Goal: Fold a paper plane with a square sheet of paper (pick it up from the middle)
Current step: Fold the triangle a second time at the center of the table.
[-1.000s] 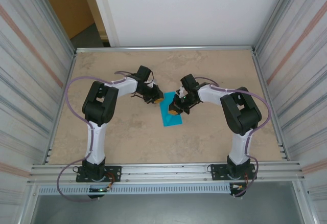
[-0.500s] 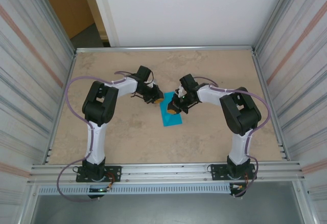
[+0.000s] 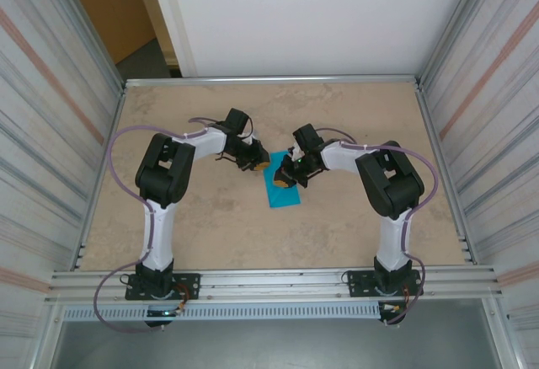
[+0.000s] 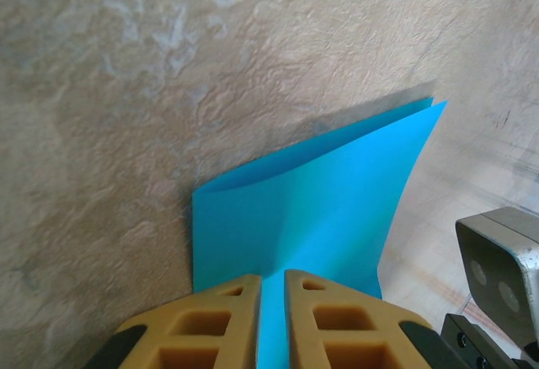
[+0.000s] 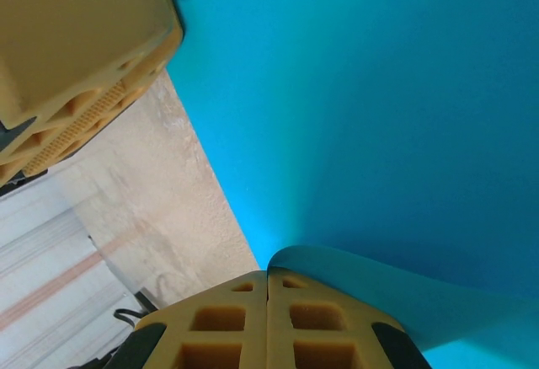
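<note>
The square sheet of paper point(image 3: 284, 193), teal-blue, lies on the table between the two arms. My left gripper point(image 3: 261, 165) is at its far left corner. In the left wrist view its jaws point(image 4: 271, 289) stand a narrow slit apart with paper point(image 4: 320, 200) filling the slit and a crease running away from it. My right gripper point(image 3: 286, 177) sits on the sheet's middle. Its jaws point(image 5: 268, 280) are pressed together, and a curled flap of paper point(image 5: 379, 91) lies over the right finger. No paper plane shape is formed.
The tan stone-patterned table point(image 3: 354, 116) is walled by corrugated metal panels point(image 3: 50, 133) left and right, with an aluminium rail point(image 3: 269, 280) at the near edge. The left gripper's finger point(image 5: 76, 57) shows close by in the right wrist view, and the right wrist camera point(image 4: 501, 259) in the left one.
The right gripper and forearm have edged slightly left over the sheet's middle. The left arm and the paper have stayed put.
</note>
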Motion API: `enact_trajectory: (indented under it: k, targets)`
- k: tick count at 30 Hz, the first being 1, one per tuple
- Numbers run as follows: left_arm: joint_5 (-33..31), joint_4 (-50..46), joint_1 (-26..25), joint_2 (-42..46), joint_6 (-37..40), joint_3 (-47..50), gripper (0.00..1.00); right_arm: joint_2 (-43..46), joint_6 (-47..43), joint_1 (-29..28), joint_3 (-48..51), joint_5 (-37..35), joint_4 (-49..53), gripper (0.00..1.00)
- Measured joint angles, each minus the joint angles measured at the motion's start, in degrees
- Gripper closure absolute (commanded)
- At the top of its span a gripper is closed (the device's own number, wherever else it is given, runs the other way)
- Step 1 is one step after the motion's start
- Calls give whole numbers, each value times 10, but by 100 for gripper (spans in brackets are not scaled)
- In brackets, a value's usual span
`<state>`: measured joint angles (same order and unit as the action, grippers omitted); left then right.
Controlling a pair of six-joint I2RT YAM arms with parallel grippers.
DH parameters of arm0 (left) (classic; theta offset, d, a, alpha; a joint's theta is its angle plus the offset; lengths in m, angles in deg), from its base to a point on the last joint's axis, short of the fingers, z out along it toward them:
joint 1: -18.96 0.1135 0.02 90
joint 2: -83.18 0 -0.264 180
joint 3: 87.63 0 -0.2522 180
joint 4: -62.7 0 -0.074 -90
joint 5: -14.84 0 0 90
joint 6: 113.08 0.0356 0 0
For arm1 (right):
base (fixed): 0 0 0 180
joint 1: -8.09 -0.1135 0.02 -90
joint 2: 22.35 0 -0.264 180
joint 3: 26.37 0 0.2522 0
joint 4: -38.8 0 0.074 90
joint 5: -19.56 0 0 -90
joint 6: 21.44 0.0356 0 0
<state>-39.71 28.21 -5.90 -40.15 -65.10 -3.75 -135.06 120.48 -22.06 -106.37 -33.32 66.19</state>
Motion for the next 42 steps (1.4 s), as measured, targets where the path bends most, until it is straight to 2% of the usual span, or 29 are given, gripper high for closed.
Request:
enact_trajectory:
  k: [42]
  targets:
    - [0, 0, 0, 0, -2, 0, 84, -23, 0, -2, -4, 2, -12, 99]
